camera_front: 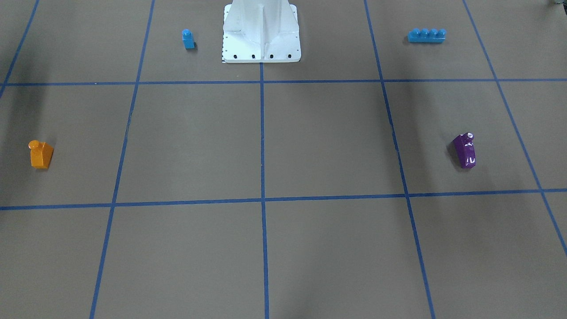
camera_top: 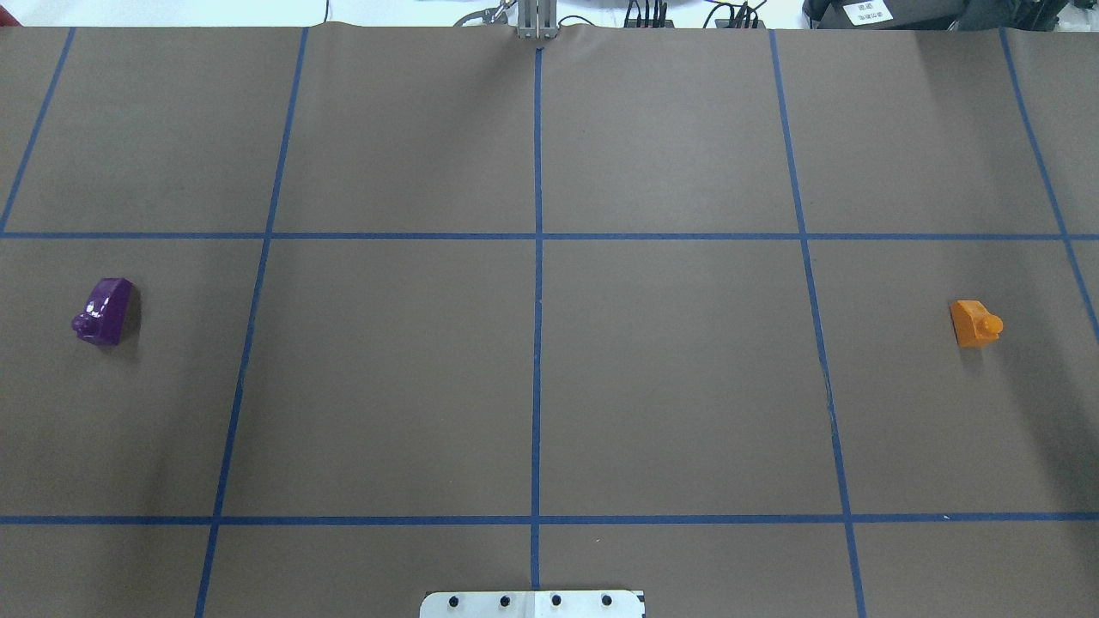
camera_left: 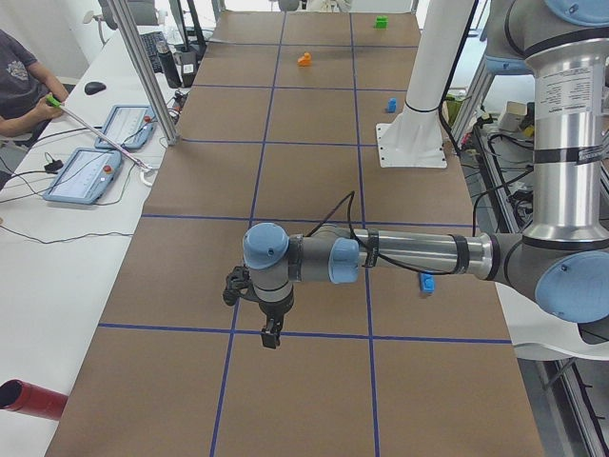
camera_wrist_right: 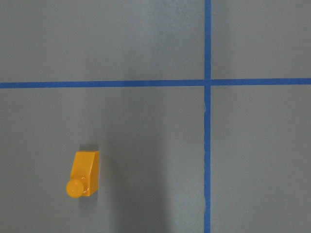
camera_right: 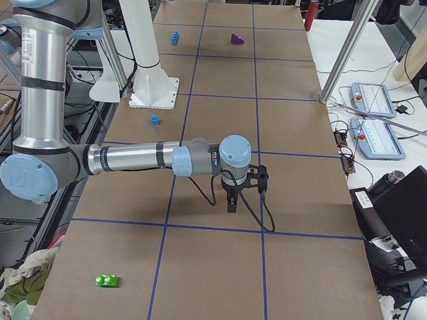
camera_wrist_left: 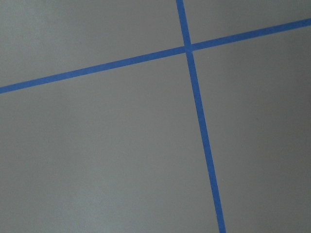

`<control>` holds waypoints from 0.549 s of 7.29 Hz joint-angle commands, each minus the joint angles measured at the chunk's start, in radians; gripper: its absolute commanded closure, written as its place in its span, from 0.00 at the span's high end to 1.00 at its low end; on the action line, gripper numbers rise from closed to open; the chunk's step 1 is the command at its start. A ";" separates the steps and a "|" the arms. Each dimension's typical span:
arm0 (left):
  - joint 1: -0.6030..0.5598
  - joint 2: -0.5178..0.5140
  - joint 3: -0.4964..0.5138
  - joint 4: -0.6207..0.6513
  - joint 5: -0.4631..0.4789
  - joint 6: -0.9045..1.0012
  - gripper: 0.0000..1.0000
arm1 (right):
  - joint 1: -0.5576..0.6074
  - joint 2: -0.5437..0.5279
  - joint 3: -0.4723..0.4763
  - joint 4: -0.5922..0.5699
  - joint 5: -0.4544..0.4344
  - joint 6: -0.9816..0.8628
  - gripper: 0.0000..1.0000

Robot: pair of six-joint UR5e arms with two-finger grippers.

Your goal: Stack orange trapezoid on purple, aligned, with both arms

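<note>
Lying apart on the desk [camera_top: 670,369], the orange trapezoid [camera_front: 41,154] is sitting near the right fingers [camera_right: 231,203] and the purple [camera_front: 464,151] on the side of the left fingers [camera_left: 271,335], so each arm can grab one. I cannot tell if the fingers are clenched.

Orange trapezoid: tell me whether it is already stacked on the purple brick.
No, the orange trapezoid lies alone at the overhead view's right, far apart from the purple brick at its left.

Brown taped table [camera_top: 670,378]; orange trapezoid [camera_top: 974,324], purple [camera_top: 105,311], well apart; small blue brick [camera_front: 188,39], long blue brick [camera_front: 426,35]
</note>
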 commanded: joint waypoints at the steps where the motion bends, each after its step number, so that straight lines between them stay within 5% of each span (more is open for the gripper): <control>1: -0.001 -0.007 -0.013 0.000 0.001 -0.001 1.00 | 0.000 0.001 0.003 0.005 -0.003 -0.002 1.00; 4: 0.005 -0.037 -0.036 -0.044 -0.037 -0.001 1.00 | 0.000 0.006 0.009 0.011 -0.010 -0.003 1.00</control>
